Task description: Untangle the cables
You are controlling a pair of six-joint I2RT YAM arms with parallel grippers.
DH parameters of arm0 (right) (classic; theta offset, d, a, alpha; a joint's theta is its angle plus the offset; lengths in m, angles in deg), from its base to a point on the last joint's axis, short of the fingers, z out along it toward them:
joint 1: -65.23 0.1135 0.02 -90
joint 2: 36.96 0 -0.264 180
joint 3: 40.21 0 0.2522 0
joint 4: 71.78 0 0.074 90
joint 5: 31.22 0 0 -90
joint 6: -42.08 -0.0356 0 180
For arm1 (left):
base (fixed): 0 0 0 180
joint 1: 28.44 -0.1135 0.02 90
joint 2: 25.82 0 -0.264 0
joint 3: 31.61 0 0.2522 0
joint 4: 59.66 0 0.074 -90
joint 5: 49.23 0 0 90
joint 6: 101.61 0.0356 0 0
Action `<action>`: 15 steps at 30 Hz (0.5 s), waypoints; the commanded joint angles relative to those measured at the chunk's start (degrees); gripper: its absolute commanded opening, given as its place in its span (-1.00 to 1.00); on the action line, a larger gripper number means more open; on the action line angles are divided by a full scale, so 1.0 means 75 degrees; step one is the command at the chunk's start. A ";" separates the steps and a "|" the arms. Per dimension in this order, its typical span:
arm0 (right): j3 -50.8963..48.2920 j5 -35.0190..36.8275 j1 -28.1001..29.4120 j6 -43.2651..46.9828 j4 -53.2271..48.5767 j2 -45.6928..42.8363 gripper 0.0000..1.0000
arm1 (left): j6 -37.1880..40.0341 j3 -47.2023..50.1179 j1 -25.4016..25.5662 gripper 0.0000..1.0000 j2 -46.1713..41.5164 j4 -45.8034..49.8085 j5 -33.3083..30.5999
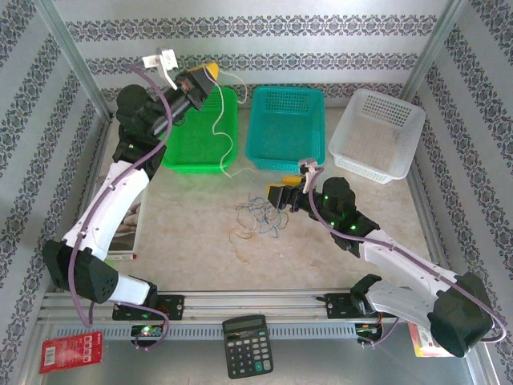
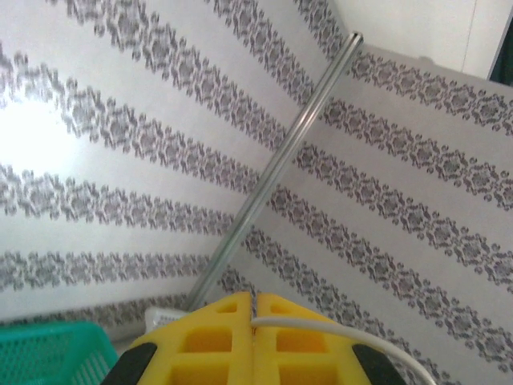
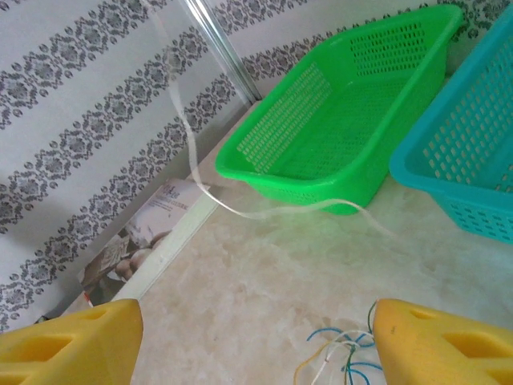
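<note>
Our left claw (image 2: 252, 322) is clamped shut on a whitish, hair-thin curly cable (image 2: 337, 327), which comes out of the seam between the yellow fingers. The claw is held high near the patterned back wall (image 1: 264, 32), above the green plastic mesh basket (image 1: 196, 167). From it the strand hangs in loose curls across that basket and reaches the pale stone-look table (image 1: 184, 224) just before the basket's front rim.

Our right claw (image 3: 258, 321) stands wide apart and holds nothing. It is well above the table, with the small tangle of pale yellow, whitish and blue cables (image 3: 341, 353) below it.

We judge these wires to be almost weightless, limp and springy. They should follow a pull readily, but their curls will likely hook on one another and drag the whole heap along. Being so fine, they may slip between the pads. We would pinch one strand at a free end or an outer loop, never the middle of the knot, and draw it out slowly.

Much is unclear:
- The left wrist view cuts off the claw at the lower edge.
- The right wrist view cuts off the lower part of the tangle.
- We cannot tell whether the lifted strand's far end joins the heap.
- We cannot count the strands or trace their crossings; they are too thin.
</note>
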 commanded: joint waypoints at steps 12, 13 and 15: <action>-0.0681 0.0078 -0.0415 -0.0095 -0.0309 -0.0623 0.52 | 0.0994 -0.2743 -0.1040 -1.00 0.1812 0.0502 -0.0827; -0.0698 0.0066 -0.0457 -0.0095 -0.0353 -0.0663 0.52 | 0.0987 -0.2915 -0.1096 -1.00 0.1992 0.0525 -0.0830; -0.0733 0.0028 -0.0525 -0.0086 -0.0436 -0.0704 0.52 | 0.0958 -0.3227 -0.1192 -1.00 0.2318 0.0542 -0.0782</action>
